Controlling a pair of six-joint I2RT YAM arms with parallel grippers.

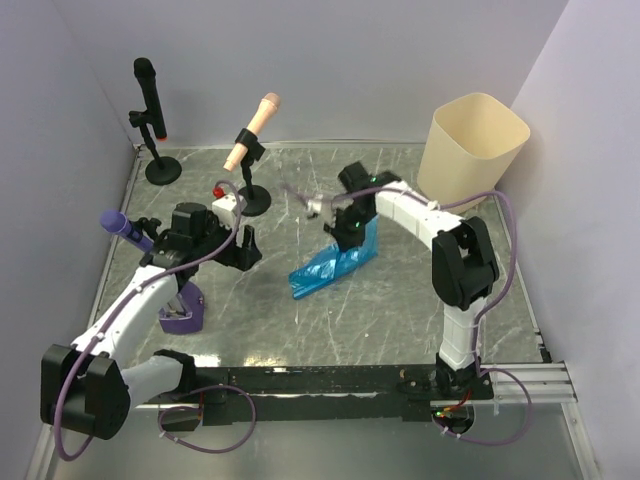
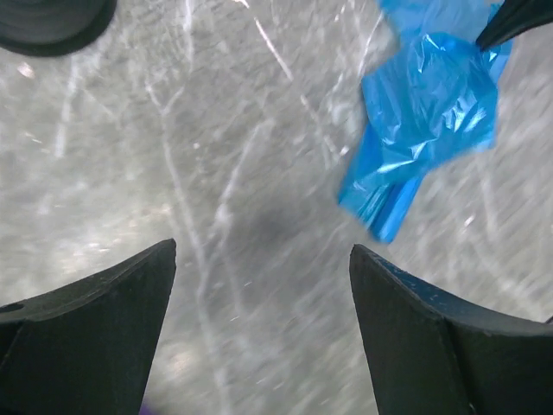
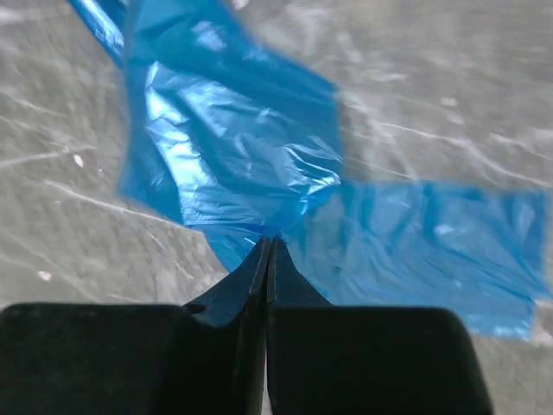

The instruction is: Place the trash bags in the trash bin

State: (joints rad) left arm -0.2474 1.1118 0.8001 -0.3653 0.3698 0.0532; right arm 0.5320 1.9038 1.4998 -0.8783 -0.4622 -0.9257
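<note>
Trash bag (image 3: 233,164) clamped in right gripper (image 3: 268,246), left gripper (image 2: 262,249) apart, scratched table (image 1: 330,330), pale walls (image 1: 350,60)

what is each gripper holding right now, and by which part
The right gripper, shut, pinches the blue trash bag by a thin fold near its middle. The left gripper is open and holds nothing.

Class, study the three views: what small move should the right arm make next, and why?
Probably lift straight up a little. The right claw is shut, apparently pinching the blue trash bag, most of which lies on the table. The trash bin stands farther back on the right, its rim well above that surface.
</note>
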